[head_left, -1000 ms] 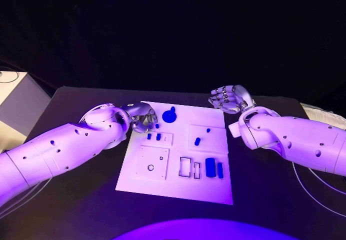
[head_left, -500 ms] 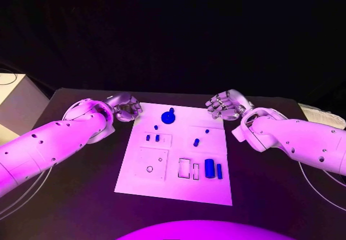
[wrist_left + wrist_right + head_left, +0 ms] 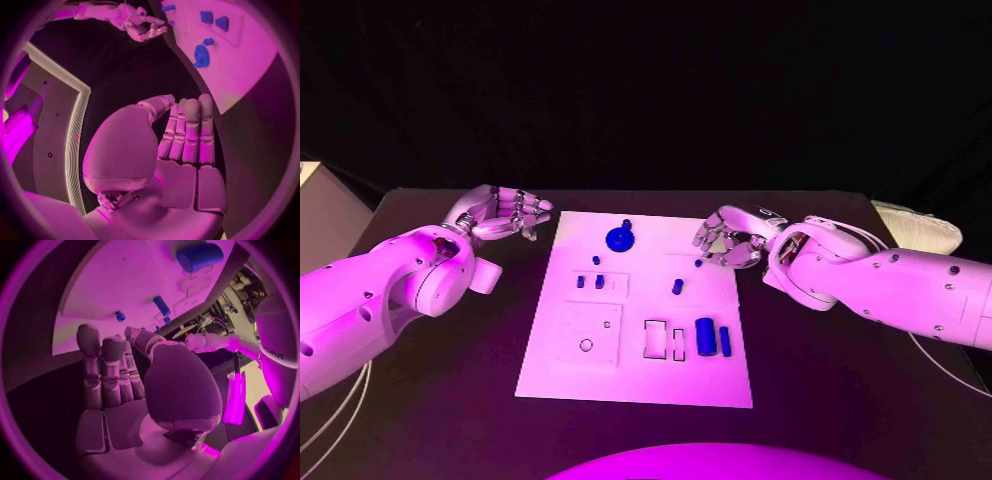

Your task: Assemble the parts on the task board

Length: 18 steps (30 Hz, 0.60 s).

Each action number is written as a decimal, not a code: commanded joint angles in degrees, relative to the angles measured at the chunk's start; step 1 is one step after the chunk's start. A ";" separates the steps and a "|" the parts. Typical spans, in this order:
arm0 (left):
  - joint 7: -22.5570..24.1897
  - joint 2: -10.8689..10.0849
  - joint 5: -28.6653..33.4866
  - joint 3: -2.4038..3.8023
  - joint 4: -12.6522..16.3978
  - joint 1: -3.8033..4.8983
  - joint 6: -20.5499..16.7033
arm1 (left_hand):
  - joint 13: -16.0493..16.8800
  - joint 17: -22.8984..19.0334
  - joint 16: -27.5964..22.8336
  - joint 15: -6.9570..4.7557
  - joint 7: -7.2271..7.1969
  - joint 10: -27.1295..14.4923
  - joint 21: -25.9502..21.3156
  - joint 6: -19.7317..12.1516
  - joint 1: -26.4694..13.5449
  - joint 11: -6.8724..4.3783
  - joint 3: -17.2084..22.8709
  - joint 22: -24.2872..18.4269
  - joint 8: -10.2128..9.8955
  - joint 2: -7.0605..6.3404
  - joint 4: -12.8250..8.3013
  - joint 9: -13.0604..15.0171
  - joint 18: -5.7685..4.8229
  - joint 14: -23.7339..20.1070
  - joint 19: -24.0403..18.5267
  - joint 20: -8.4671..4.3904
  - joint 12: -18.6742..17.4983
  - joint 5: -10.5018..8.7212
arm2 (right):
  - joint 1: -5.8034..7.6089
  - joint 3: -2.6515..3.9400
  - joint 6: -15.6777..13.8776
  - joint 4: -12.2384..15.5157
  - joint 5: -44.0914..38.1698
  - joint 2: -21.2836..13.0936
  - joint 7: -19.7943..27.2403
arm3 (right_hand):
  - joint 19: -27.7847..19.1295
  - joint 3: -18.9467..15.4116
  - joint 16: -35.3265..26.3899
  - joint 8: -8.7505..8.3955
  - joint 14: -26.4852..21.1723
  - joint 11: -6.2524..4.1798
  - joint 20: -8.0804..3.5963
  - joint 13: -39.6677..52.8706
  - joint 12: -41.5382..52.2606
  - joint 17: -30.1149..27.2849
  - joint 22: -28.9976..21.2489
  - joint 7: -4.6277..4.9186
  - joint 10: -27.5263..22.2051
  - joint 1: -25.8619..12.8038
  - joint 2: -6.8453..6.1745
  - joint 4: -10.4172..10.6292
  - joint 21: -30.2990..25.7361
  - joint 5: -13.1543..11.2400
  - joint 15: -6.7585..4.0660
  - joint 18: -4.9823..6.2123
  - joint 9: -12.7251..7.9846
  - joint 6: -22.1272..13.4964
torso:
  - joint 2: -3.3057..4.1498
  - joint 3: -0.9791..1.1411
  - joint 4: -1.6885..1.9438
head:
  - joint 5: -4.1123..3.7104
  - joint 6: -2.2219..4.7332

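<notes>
Task board: a white task board [image 3: 639, 350] lies flat in the middle of the black table [image 3: 848, 380], between the two hands.
Parts: small blue parts lie on the board. A round blue part [image 3: 619, 238] sits near the far edge. Two short blue pegs [image 3: 590, 282] stand side by side in a square recess on the robot's left side of the board. A blue peg [image 3: 676, 286] lies near the middle. A larger blue cylinder [image 3: 705, 336] and a thin blue bar [image 3: 724, 339] lie side by side toward the near right.
Left hand: the left hand [image 3: 502, 213] hangs over the bare table just off the board's far left corner, apart from the board. It is empty, its fingers [image 3: 187, 132] straight and close together.
Right hand: the right hand [image 3: 733, 240] sits at the board's far right edge, fingers [image 3: 103, 370] curled nearly shut, grasping nothing. The nearest part is a small blue peg below the fingertips, apart from it.
Around: a pale box [image 3: 326, 205] stands beside the table on the robot's left; a white ribbed object [image 3: 917, 226] lies at the right edge.
In the way: nothing lies between either hand and the parts.
</notes>
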 commanded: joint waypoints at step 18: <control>6.59 -2.41 15.60 0.85 4.06 -1.96 4.12 | -0.11 -0.10 -0.37 0.00 -0.06 -0.77 -0.77 -0.69 -0.69 0.07 -0.71 -0.63 0.56 0.03 0.16 0.14 -0.44 -0.46 0.23 0.23 0.19 -0.26 | -1.00 -0.10 5.70 1.98 -20.41 1.43 -11.09 | 2.25 -1.91 9.37 -1.28 0.66 0.57 0.60 0.11 -0.02 6.61 7.38 0.02 -4.20 0.38 -1.28 2.03 6.27 -0.26 0.86 -1.40 0.56 -1.20 | 0.06 -0.18 0.17 | -0.52 0.00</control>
